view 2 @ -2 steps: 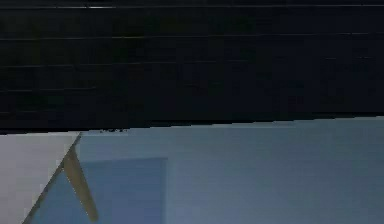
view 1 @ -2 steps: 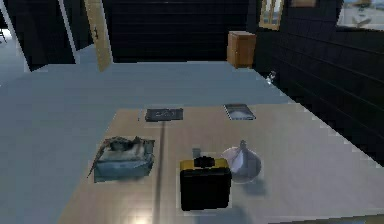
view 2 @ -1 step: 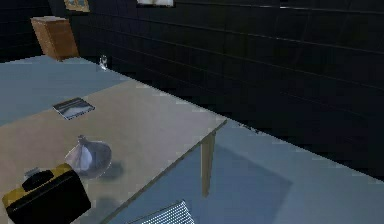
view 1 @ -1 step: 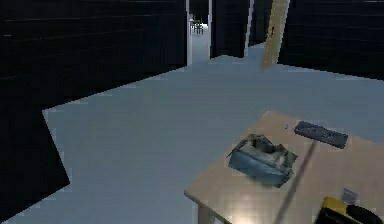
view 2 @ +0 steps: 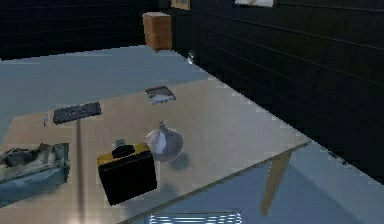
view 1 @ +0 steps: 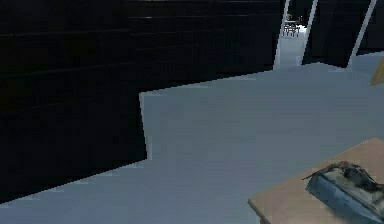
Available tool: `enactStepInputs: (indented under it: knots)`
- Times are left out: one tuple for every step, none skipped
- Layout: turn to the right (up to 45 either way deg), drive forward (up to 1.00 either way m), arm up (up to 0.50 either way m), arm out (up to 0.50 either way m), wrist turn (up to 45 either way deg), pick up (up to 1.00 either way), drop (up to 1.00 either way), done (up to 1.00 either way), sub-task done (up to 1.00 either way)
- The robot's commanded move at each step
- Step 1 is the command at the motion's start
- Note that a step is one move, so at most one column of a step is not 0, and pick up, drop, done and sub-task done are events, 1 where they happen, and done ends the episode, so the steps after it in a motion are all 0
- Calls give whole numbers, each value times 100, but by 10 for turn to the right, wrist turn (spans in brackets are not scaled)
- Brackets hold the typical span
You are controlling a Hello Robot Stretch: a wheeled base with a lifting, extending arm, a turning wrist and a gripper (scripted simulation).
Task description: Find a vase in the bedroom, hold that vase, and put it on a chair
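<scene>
Vase [view 2: 165,141]: pale grey, wide base and narrow neck, standing upright on the wooden worktop [view 2: 235,125] in the arm side view, toward the near edge.

Just beside it at the view's left is a black and yellow box [view 2: 127,173]; whether they touch cannot be told.

Farther out lie a small flat pale item [view 2: 160,95] and a dark flat slab [view 2: 78,112].

A crumpled grey-green heap [view 2: 35,165] lies at the worktop's left end.

A wooden cabinet [view 2: 155,28] stands by the dark wall [view 2: 300,60].

Gripper: state cannot be told.
</scene>
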Motion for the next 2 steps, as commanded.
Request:
enactStepInputs:
  knots:
    - [0,0,50,0,0,0,0,0,0]
    - [0,0,38,0,0,0,0,0,0]
